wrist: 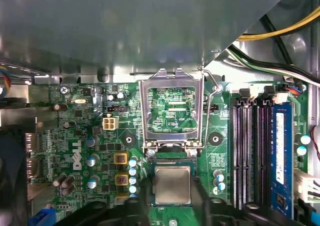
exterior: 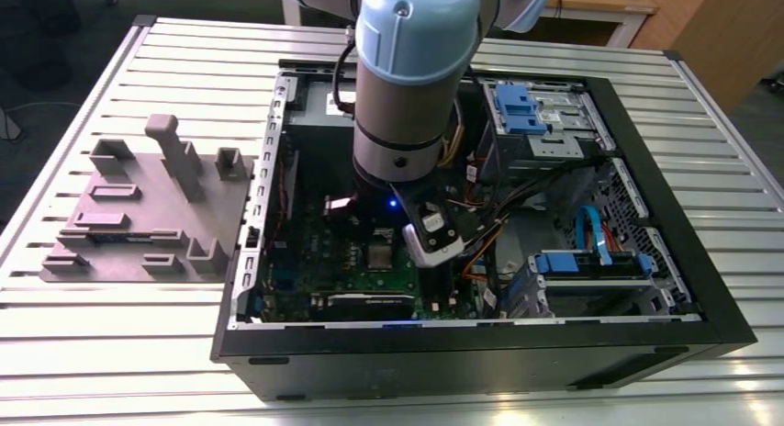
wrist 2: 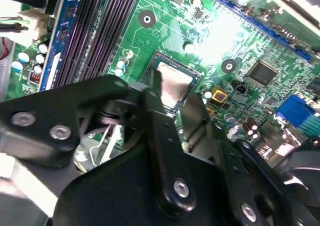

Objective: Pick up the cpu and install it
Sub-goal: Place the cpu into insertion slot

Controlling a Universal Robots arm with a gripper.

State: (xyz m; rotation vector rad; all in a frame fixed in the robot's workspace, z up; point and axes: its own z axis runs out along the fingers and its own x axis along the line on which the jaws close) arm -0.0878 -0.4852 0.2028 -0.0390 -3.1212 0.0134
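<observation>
The cpu [wrist: 172, 185], a small square chip with a silver-grey top, lies flat in the socket of the green motherboard [wrist: 90, 151]; in the second wrist view the cpu [wrist 2: 176, 83] shows between two black fingers. My gripper [wrist 2: 176, 93] straddles it, with its fingers [wrist 2: 156, 93] still open near two opposite edges of the chip. The socket's metal frame [wrist: 172, 85] is flipped up beside the chip. In the exterior view my arm [exterior: 410, 95] reaches straight down into the open computer case [exterior: 662, 215].
Memory slots [wrist: 247, 151] and a blue slot [wrist: 280, 151] run beside the socket. Yellow and black cables [wrist: 270, 33] cross above. A grey fixture [exterior: 147, 206] lies on the slatted table at the exterior view's left. Blue drive cages [exterior: 533, 109] stand inside the case.
</observation>
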